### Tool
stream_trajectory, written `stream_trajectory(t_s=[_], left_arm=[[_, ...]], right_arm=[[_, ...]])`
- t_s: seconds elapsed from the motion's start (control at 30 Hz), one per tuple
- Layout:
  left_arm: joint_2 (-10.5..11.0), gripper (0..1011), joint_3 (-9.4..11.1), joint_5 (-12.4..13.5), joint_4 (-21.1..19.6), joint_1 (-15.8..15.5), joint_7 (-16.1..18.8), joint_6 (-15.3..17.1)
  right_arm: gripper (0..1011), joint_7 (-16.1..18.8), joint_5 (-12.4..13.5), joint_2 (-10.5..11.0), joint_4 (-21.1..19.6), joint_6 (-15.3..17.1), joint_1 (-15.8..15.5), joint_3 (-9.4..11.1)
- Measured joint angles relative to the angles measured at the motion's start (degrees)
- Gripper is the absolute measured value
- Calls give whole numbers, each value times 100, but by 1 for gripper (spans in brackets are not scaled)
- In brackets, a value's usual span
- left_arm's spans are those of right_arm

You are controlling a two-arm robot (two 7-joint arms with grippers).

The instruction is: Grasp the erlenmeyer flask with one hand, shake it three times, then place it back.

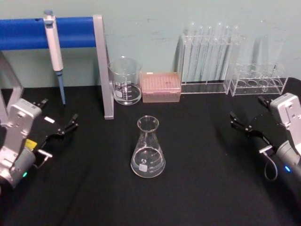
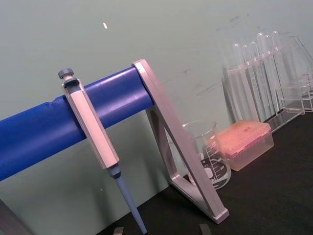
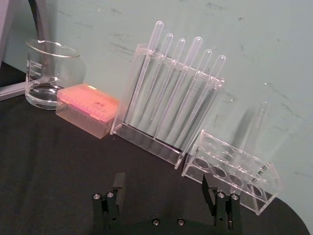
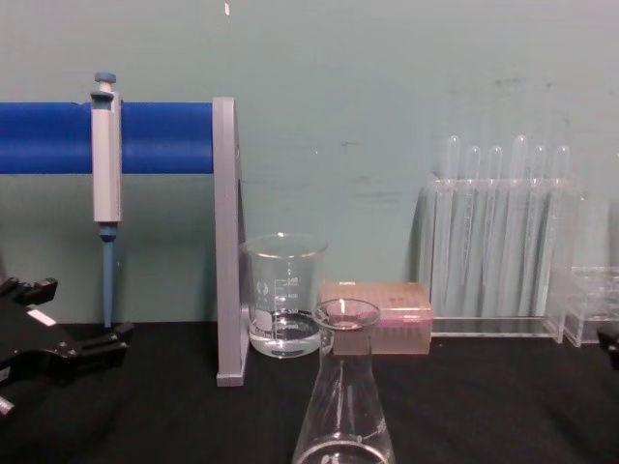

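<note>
The erlenmeyer flask (image 1: 148, 149) stands upright in the middle of the black table, clear glass with white marks; the chest view shows its neck and shoulders (image 4: 343, 406) close in front. My left gripper (image 1: 60, 110) rests open at the table's left side, well apart from the flask, with nothing between its fingers; it also shows in the chest view (image 4: 82, 314). My right gripper (image 1: 247, 107) sits open at the right side, equally far from the flask. The right wrist view shows the right gripper (image 3: 162, 183) with its fingers spread and empty.
Behind the flask stand a glass beaker (image 1: 125, 80) and a pink tip box (image 1: 161, 86). A rack of tall test tubes (image 1: 209, 56) and a low clear rack (image 1: 258, 81) are at the back right. A pipette (image 1: 55, 52) hangs on a blue-barred stand (image 1: 101, 66) at the back left.
</note>
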Motion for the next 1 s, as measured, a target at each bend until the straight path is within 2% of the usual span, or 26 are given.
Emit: stream_trajectory(t_s=[0.47, 0.67, 1.0], left_arm=[[0, 1001, 0, 0, 0, 0, 0, 0], [0, 1001, 0, 0, 0, 0, 0, 0], [0, 1001, 0, 0, 0, 0, 0, 0]], right_arm=[[1000, 338, 55, 104, -162, -270, -262, 307], [1000, 543, 150, 224, -348, -365, -484, 472], [1000, 924, 338, 336, -597, -488, -777, 634]])
